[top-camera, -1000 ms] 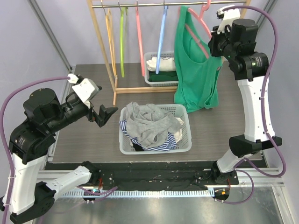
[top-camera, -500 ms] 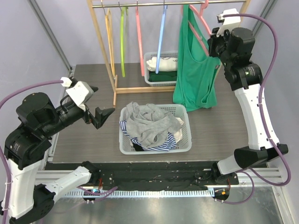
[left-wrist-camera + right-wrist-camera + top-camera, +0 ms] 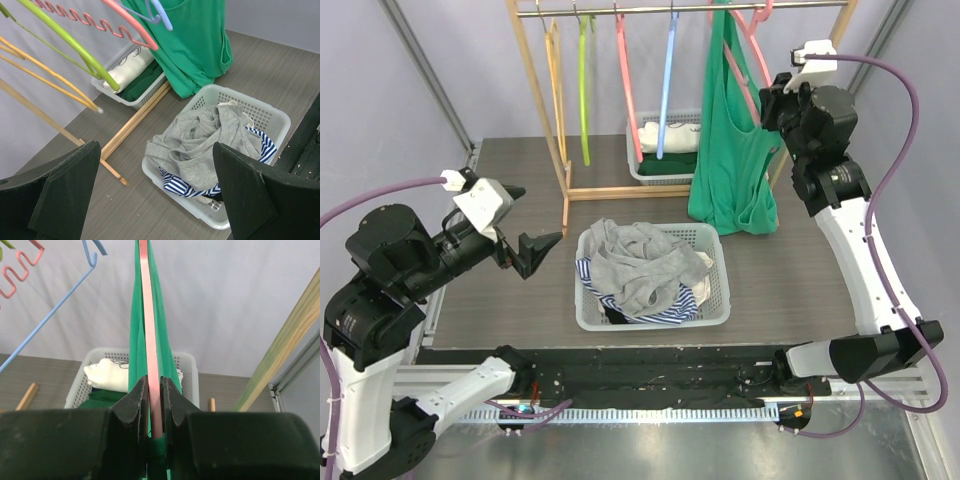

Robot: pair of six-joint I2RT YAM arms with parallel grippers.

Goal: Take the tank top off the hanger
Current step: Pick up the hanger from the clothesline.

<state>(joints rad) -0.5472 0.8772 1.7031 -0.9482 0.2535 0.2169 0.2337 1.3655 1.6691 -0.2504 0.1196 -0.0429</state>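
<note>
The green tank top (image 3: 730, 150) hangs on the pink hanger (image 3: 752, 50) at the right end of the wooden rack (image 3: 535, 100), its hem draping down near the table (image 3: 800, 270); the right gripper (image 3: 767, 100) is raised beside the garment's shoulder, and in the right wrist view its fingers (image 3: 131, 395) are pinched tight on the hanger's pink bar (image 3: 150, 315), green fabric showing on either side of it; the left gripper (image 3: 535, 250) hovers high over the left side of the table, jaws spread as wide as they go with nothing between them, facing the white basket (image 3: 720, 300) heaped with grey and striped clothes; a smaller basket (image 3: 660, 178) of folded items sits behind the rack's base, below a blue hanger (image 3: 666, 80).
</note>
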